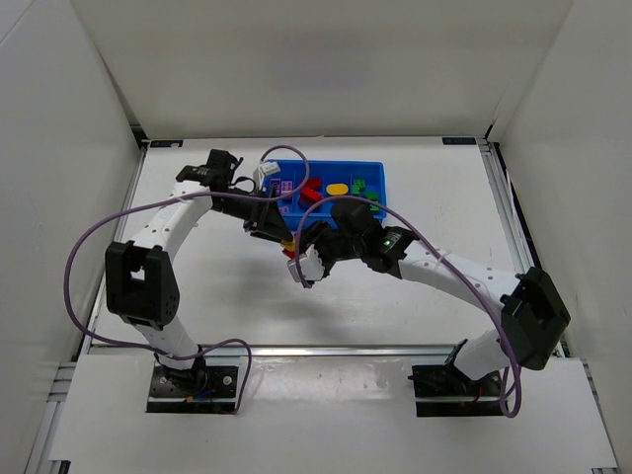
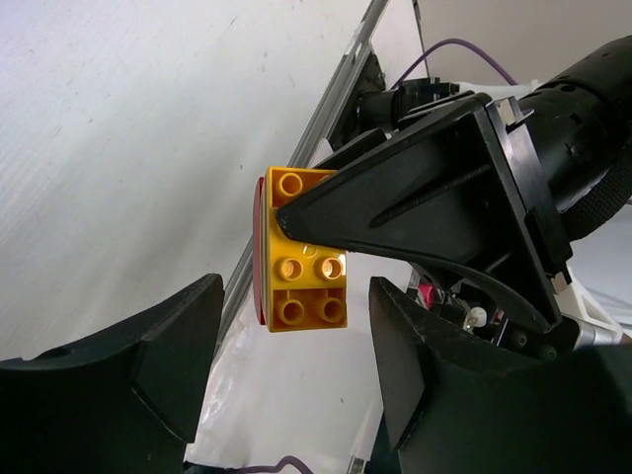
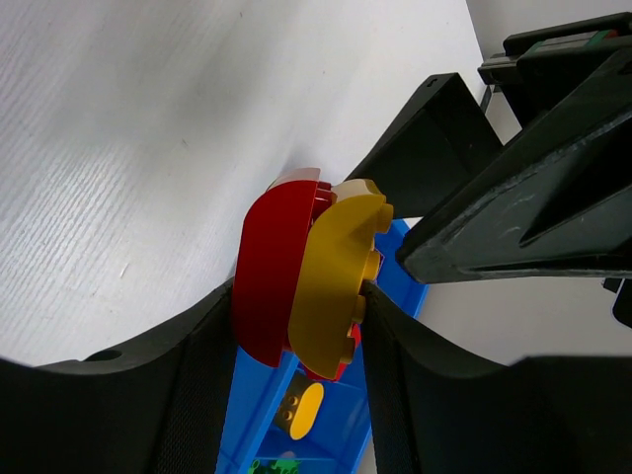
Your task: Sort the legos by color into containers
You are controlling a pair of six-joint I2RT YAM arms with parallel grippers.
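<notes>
A red curved lego [image 3: 265, 281] and a yellow curved lego [image 3: 336, 272] are stuck together, and my right gripper [image 3: 301, 296] is shut on the pair, one finger on each outer face. In the top view this pair [image 1: 287, 240] hangs just in front of the blue tray [image 1: 380, 178]. The left wrist view shows the yellow lego's studded underside [image 2: 306, 257], with the red edge [image 2: 259, 247] behind it. My left gripper [image 2: 296, 385] is open just short of that yellow lego, touching nothing. In the tray lie purple [image 1: 284, 186], red [image 1: 311, 188], yellow [image 1: 338, 188] and green [image 1: 365, 188] legos.
Both arms cross closely in front of the tray, with my left gripper [image 1: 272, 222] beside my right gripper [image 1: 304, 249]. Purple cables loop over each arm. White walls enclose the table on three sides. A metal rail [image 1: 504, 207] runs along the right edge.
</notes>
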